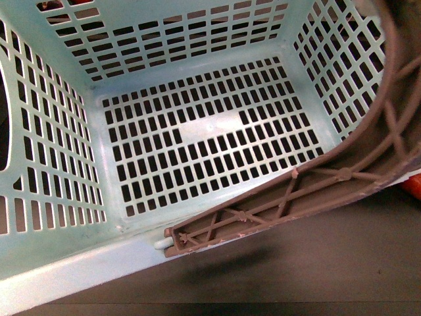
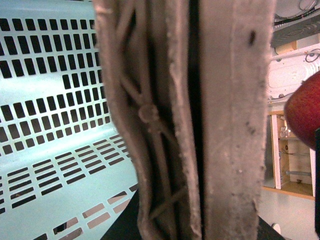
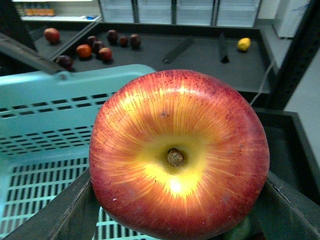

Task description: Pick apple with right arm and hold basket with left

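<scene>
Grocery shop set-up, looks staged rather than a real store. Ahead of the right pincer (image 3: 172,212), past the apple (image 3: 177,150) it grips: dark display counter (image 3: 200,57) with loose red and dark fruit (image 3: 84,50) and one yellow fruit (image 3: 243,44). Glass-door cabinets (image 3: 195,11) further behind. Plastic shopping basket (image 3: 45,115) close by the pincer, lower. Left wrist view: bare white panel with cables (image 2: 295,75), wooden shelving (image 2: 292,187).

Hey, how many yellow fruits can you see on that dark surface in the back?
1. The yellow fruit lies on the dark surface beyond the apple. The apple may be hiding others.
</scene>
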